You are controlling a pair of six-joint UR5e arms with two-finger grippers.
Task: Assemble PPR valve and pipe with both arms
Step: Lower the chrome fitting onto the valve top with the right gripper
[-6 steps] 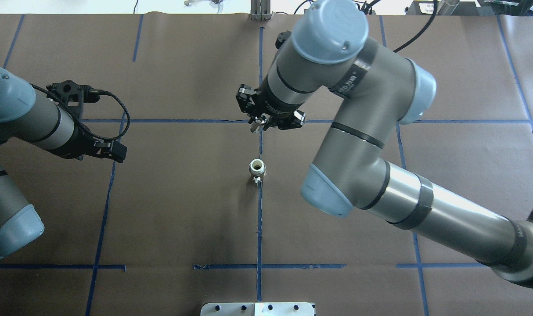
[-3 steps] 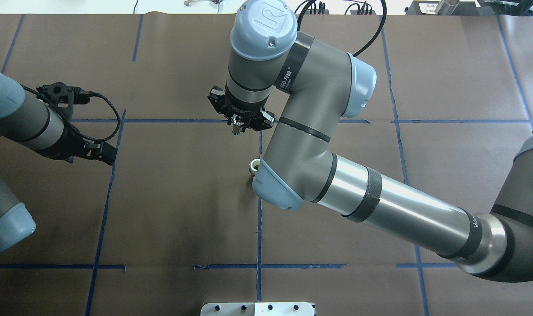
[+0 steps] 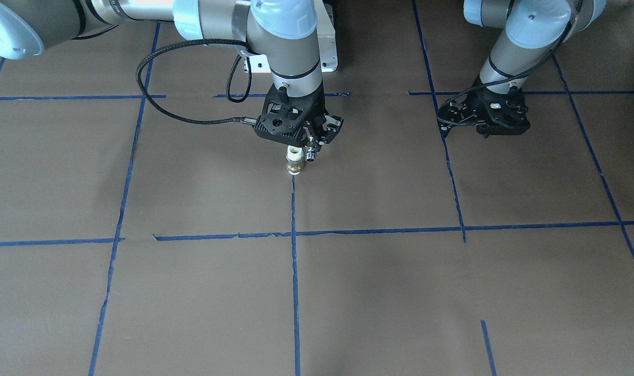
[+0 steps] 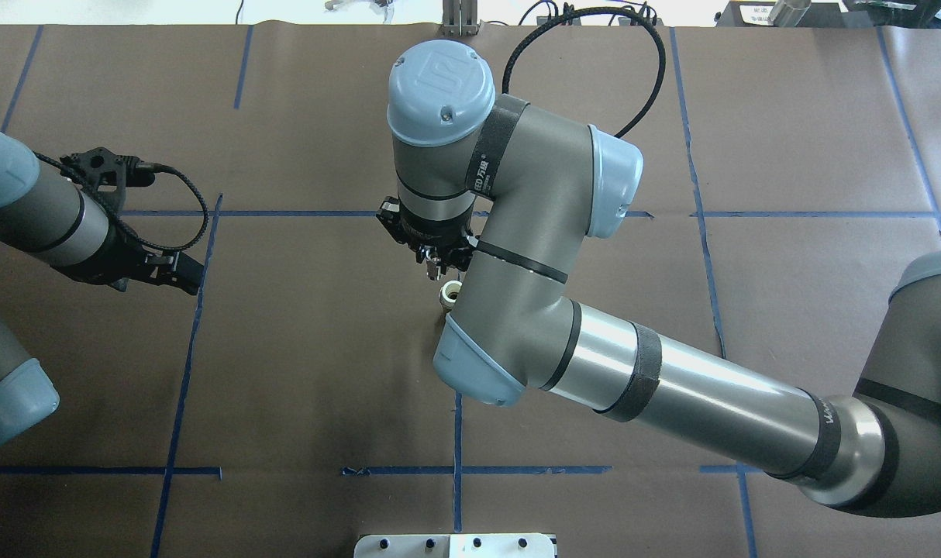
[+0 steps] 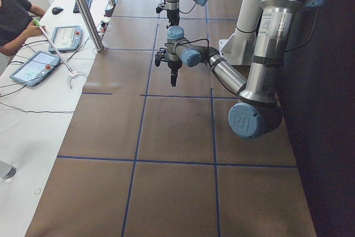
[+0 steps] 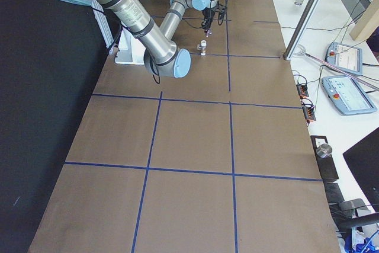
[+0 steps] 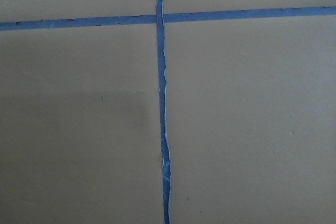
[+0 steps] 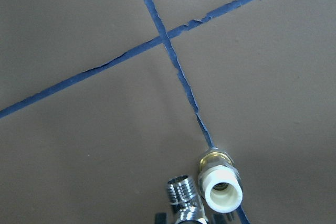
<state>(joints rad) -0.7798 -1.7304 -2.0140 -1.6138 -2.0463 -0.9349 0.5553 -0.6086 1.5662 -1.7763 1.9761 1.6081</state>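
The PPR valve (image 3: pixel 293 161) stands upright on the centre blue tape line, white end up and brass ribs below. It also shows in the overhead view (image 4: pixel 449 293) and the right wrist view (image 8: pixel 223 188). My right gripper (image 3: pixel 310 146) is shut on the pipe (image 3: pixel 312 153), a small chrome piece with its threaded end (image 8: pixel 181 192) pointing down. The pipe hangs right beside the valve's top, just apart from it. My left gripper (image 4: pixel 184 271) hovers empty over the table at the left. Its jaws stand wide open.
Brown paper with blue tape grid lines (image 4: pixel 455 434) covers the table. The right arm's elbow (image 4: pixel 478 372) hangs over the centre, partly hiding the valve from above. A white base plate (image 4: pixel 455 545) sits at the near edge. Tablets (image 5: pixel 39 65) lie on a side table.
My right gripper, holding the pipe, moved left and then back toward the robot, ending right beside the valve. The left arm drew back slightly to the left.
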